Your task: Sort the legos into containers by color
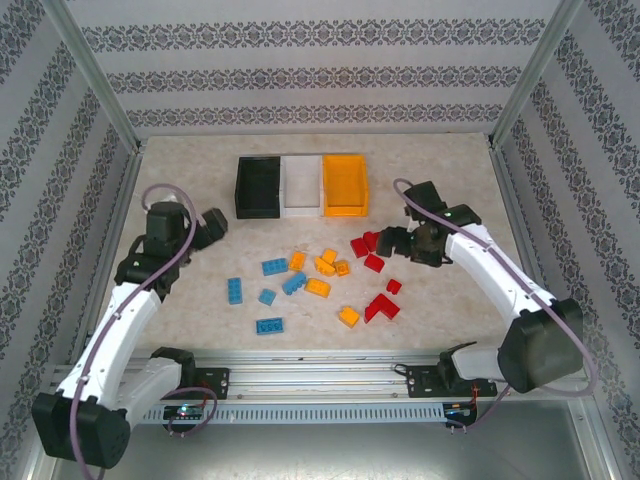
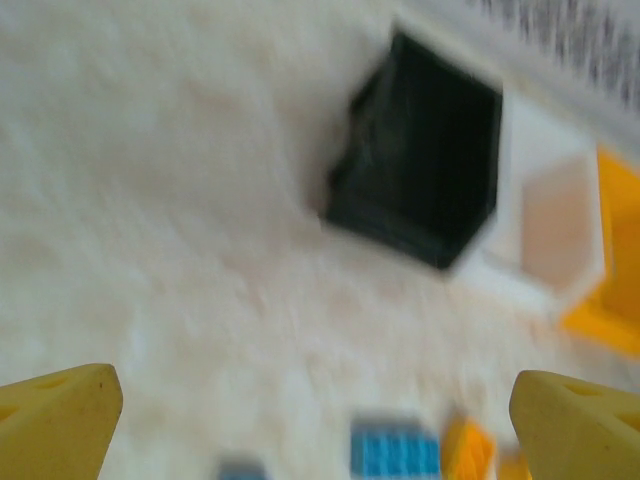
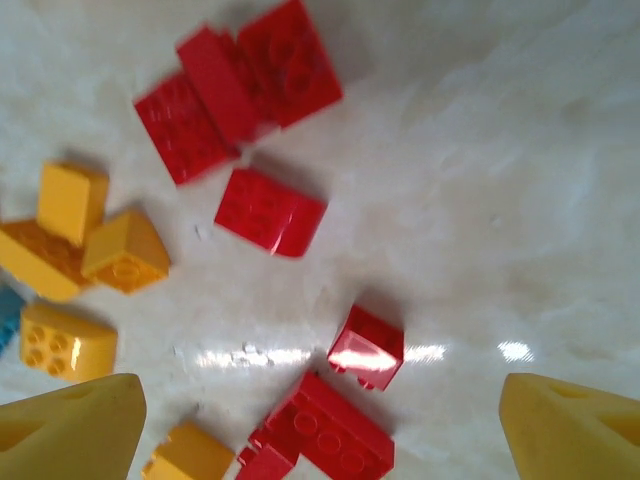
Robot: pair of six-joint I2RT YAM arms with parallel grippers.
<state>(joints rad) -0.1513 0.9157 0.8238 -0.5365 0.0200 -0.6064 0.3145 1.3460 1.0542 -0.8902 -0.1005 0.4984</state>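
Note:
Loose legos lie in three colour groups mid-table: blue bricks (image 1: pixel 270 296) on the left, orange bricks (image 1: pixel 322 270) in the middle, red bricks (image 1: pixel 374 262) on the right. A black bin (image 1: pixel 258 186), a white bin (image 1: pixel 302 186) and an orange bin (image 1: pixel 345 185) stand side by side at the back. My left gripper (image 1: pixel 214 226) hovers open left of the bins, with nothing between its yellow fingertips (image 2: pixel 60 420). My right gripper (image 1: pixel 412 244) hangs open beside the red bricks; a small red brick (image 3: pixel 366 346) and a longer red brick (image 3: pixel 325 433) lie below it.
Patterned walls close in the table on the left, right and back. A metal rail (image 1: pixel 320 375) runs along the near edge between the arm bases. Bare tabletop (image 1: pixel 450 180) lies right of the bins and along the front.

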